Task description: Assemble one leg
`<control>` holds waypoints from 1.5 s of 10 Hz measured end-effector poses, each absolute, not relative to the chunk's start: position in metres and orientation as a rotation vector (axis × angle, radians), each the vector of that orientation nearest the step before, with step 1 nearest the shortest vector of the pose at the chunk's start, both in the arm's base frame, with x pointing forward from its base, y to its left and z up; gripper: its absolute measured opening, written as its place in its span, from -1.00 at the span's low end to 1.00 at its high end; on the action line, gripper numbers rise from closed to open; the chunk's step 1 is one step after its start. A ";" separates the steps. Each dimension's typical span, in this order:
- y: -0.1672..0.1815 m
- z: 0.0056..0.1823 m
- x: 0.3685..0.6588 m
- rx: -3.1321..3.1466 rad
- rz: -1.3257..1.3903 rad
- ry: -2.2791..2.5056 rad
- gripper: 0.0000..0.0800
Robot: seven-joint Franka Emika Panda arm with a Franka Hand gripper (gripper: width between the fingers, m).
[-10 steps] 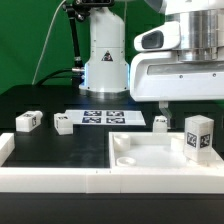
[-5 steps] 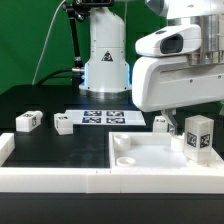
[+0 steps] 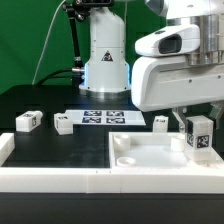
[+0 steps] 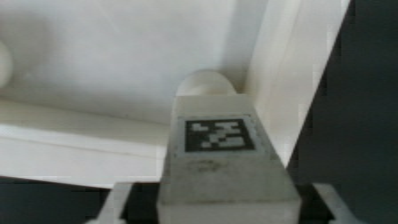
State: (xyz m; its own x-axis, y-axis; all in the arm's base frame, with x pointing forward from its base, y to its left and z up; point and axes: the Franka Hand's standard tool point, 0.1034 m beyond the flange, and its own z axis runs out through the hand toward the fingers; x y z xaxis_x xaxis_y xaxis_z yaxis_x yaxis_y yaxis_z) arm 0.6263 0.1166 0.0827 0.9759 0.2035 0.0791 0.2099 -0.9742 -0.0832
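Note:
A leg (image 3: 201, 138), a small white oblong block with a marker tag, stands upright on the large flat white piece (image 3: 150, 158) at the exterior view's right. My gripper (image 3: 197, 124) is down over its top. In the wrist view the leg (image 4: 219, 135) rises between my fingers (image 4: 128, 205), and the gripper (image 4: 222, 208) is closed on it. Three more legs lie on the black table: one (image 3: 27, 121) at the left, one (image 3: 64, 124) beside it, one (image 3: 161, 123) near the flat piece.
The marker board (image 3: 100, 117) lies flat behind the legs. The robot's white base (image 3: 105, 55) stands at the back. A white raised rim (image 3: 40, 180) runs along the front and left. A round corner socket (image 4: 208, 82) of the flat piece shows past the leg.
My hand has turned in place over the upright leg. The leg has turned a little in place; the other parts have not moved.

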 end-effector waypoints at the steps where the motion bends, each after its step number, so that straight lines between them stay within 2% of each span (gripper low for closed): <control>1: 0.116 0.082 0.626 -3.034 -0.115 -0.293 -0.28; 10: 0.111 0.080 0.626 -2.727 -0.042 1.302 -0.27; 15: 0.110 0.080 0.624 -2.534 0.006 1.629 -0.27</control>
